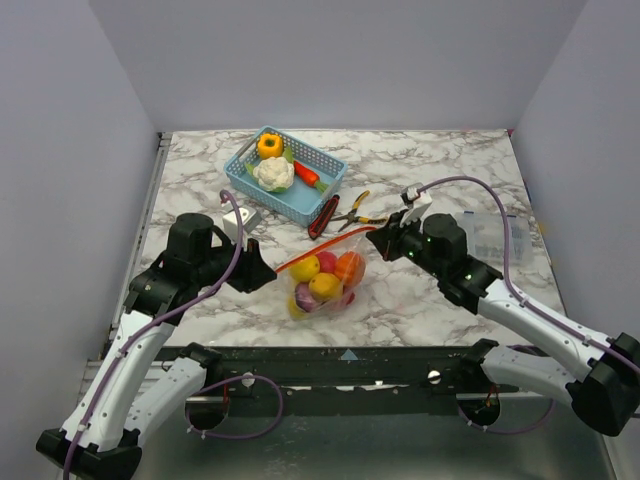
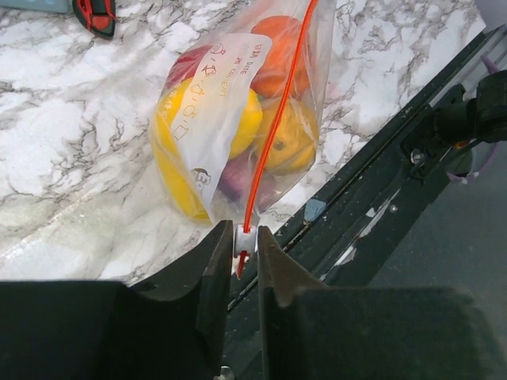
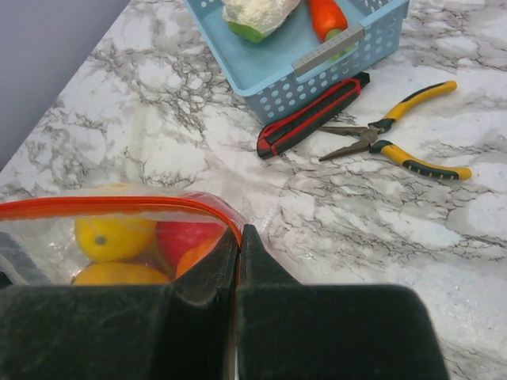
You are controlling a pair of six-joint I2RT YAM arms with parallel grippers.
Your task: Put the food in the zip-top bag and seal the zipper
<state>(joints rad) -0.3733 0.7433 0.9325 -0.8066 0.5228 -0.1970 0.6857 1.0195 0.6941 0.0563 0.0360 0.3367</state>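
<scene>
Right gripper (image 3: 238, 234) pinching zipper (image 3: 119, 207); pliers (image 3: 371, 134), basket (image 3: 382, 32) beyond.

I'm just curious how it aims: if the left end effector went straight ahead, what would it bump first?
The left end effector pinches the zipper; straight ahead lies the bag of toy fruit, probably.
</scene>
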